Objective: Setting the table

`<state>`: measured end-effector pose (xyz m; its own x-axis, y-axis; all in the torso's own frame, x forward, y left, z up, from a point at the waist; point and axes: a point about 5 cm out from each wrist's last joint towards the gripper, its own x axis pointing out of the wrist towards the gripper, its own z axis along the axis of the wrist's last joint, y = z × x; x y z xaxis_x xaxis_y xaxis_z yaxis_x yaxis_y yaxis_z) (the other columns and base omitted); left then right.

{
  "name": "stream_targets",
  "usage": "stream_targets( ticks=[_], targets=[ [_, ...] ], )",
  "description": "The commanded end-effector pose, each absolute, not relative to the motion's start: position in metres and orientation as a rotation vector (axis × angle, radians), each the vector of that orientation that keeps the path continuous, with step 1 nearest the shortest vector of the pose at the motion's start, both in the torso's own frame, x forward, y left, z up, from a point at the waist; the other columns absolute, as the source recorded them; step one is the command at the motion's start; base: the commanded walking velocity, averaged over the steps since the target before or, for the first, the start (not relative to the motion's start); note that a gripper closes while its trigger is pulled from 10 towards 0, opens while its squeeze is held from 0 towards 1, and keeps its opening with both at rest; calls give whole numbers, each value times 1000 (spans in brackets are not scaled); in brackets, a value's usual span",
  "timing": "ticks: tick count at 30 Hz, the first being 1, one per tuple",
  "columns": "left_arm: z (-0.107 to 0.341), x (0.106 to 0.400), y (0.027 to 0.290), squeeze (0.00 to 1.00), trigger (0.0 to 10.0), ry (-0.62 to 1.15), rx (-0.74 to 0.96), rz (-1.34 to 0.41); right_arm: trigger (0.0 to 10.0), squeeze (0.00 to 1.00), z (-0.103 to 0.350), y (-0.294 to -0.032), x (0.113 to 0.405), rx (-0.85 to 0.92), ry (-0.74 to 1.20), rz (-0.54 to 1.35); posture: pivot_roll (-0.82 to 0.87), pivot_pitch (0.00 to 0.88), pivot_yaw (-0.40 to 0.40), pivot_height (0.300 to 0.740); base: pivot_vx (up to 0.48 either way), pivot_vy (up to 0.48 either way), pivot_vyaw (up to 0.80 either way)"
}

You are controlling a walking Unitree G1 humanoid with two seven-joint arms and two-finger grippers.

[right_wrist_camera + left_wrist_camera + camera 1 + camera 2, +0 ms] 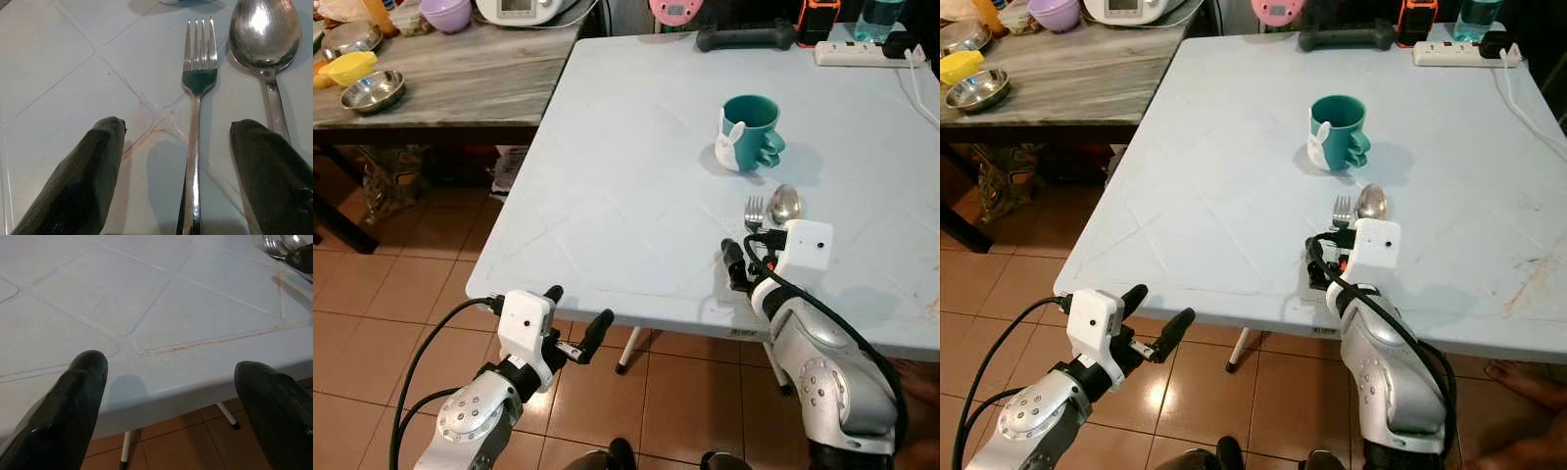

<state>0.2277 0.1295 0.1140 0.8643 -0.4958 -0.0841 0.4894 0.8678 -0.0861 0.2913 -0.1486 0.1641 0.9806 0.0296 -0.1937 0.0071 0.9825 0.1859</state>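
Note:
A fork and a spoon lie side by side on the pale blue table, near its front edge. My right gripper is open and hovers low over the table, with the fork's handle lying between its fingers and touching neither. The spoon's handle passes beside one fingertip. Behind the cutlery stands a teal mug with a white rabbit figure on its side. My left gripper is open and empty. It is held just off the table's front left edge, above the floor.
A wooden side table on the left carries steel bowls, a yellow bowl and a purple bowl. A power strip and a black bar lie at the table's far edge. A person's foot rests on the tiles at right.

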Motion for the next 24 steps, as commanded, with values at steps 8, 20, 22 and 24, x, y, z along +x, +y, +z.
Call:
stream_targets(
  ticks=[8,20,22,24],
  targets=[
    [112,224,130,0,10000,128,-64,-517,0,0,136,-158,292,143,364,-41,-165,227,132,740,0,0,0],
    [109,223,131,0,10000,146,-70,-527,0,0,122,-161,298,78,466,-32,-161,230,134,740,0,0,0],
    [109,223,131,0,10000,147,-70,-528,0,0,121,-162,298,75,470,-31,-161,230,134,740,0,0,0],
    [108,223,131,0,10000,151,-70,-531,0,0,121,-165,303,68,475,-29,-161,230,134,740,0,0,0]
  ],
)
